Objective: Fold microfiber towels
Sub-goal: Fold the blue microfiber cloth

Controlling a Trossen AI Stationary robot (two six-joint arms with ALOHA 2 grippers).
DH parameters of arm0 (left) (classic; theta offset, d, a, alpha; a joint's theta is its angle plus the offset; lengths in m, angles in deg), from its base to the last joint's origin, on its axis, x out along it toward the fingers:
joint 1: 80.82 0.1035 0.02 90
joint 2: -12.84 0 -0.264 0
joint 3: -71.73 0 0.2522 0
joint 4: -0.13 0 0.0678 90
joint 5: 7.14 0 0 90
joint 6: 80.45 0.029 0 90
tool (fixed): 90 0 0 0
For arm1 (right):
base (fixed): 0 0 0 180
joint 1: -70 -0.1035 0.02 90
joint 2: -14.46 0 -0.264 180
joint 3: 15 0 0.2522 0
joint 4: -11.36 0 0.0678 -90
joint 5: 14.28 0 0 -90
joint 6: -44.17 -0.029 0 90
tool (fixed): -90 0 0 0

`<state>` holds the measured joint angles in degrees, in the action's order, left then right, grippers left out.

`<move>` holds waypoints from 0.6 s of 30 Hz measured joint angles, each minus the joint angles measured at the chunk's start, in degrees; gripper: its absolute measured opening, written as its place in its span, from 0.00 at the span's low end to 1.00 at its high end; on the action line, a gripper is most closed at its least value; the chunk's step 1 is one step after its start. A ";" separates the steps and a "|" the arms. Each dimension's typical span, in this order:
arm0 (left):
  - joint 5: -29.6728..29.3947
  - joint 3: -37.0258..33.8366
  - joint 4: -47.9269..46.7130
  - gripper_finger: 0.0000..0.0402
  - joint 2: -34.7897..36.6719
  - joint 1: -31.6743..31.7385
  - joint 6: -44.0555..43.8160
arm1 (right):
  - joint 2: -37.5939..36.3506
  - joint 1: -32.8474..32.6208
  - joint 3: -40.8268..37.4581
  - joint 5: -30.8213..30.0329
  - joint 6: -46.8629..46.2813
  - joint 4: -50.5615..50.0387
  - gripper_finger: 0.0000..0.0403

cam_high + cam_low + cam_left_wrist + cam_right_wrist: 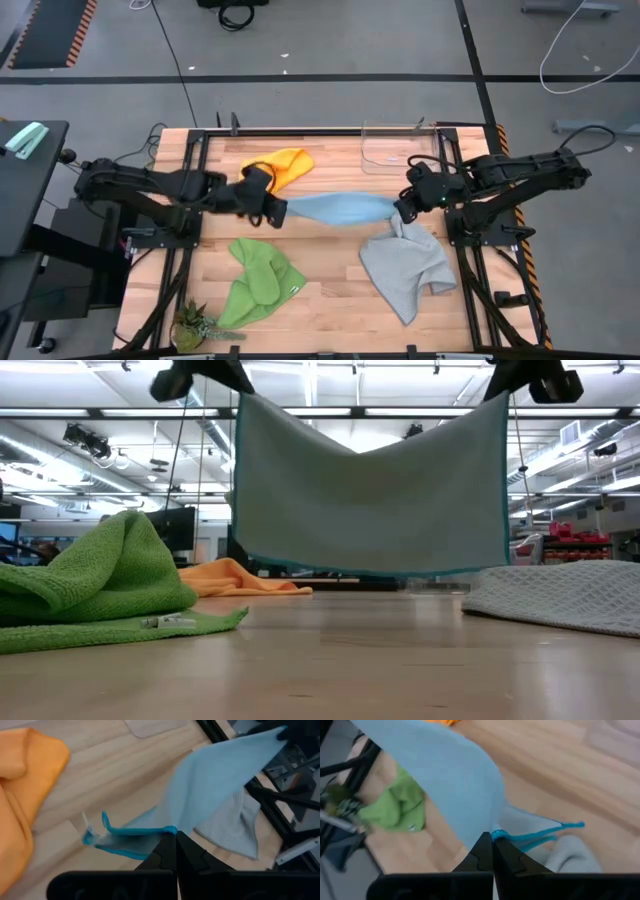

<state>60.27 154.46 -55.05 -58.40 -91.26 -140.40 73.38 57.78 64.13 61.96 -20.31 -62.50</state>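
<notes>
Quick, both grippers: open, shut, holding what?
Left gripper: fingers shut on one top corner of the light blue towel.
Right gripper: fingers shut on its other top corner.

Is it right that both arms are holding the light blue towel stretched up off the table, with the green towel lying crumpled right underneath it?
Not quite. Both grippers, left and right, do hold the light blue towel stretched in the air, but the green towel lies off to the side, nearer the table's front. The high view shows it.
</notes>
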 joint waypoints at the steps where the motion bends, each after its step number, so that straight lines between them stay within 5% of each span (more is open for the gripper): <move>1: -1.43 0.00 -0.24 0.00 0.00 -1.70 -1.49 | 0.02 -0.35 0.13 1.15 0.08 -0.04 0.00; 9: -17.28 0.00 -6.71 0.00 0.04 -13.85 -16.90 | 1.21 -4.70 8.12 3.08 2.84 -2.03 0.00; 13: -18.67 0.00 -14.33 0.00 -0.30 -14.95 -24.23 | 4.31 -1.45 10.25 3.92 4.56 -9.89 0.00; 18: -19.01 -0.04 -15.85 0.00 -1.33 -14.92 -26.42 | 9.97 2.93 9.92 10.54 12.17 -6.76 0.00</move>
<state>41.26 154.42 -70.90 -59.74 -106.19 -166.83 83.35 60.71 74.05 72.50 -8.14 -69.26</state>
